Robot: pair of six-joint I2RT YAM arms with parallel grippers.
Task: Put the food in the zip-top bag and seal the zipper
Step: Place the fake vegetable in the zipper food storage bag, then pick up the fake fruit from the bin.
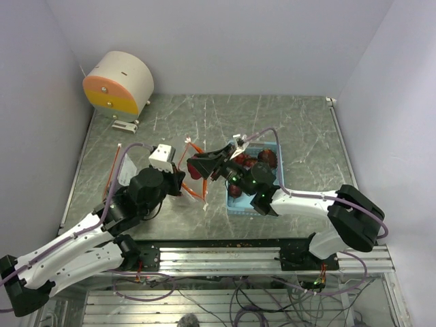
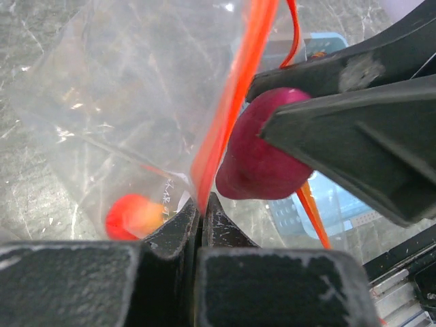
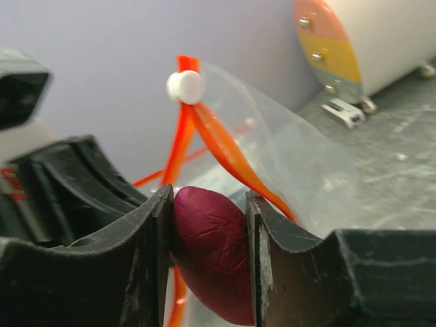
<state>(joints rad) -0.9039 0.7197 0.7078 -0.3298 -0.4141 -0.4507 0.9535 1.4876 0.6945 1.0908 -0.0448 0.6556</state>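
We pinch the zipper (image 2: 237,88) with the left end effector (image 2: 202,216), opening the zip-top bag (image 2: 122,88); the right end effector (image 3: 209,208), just beside it, clamps a red fruit (image 3: 211,266).

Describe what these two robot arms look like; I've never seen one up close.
Both the left arm and right arm are built from smooth white shells joined by chunky black joints. Thin purple cables loop along each. Small green lights glow near the right wrist. The left gripper and right gripper are matt black, each with two blocky, slightly scuffed fingers.
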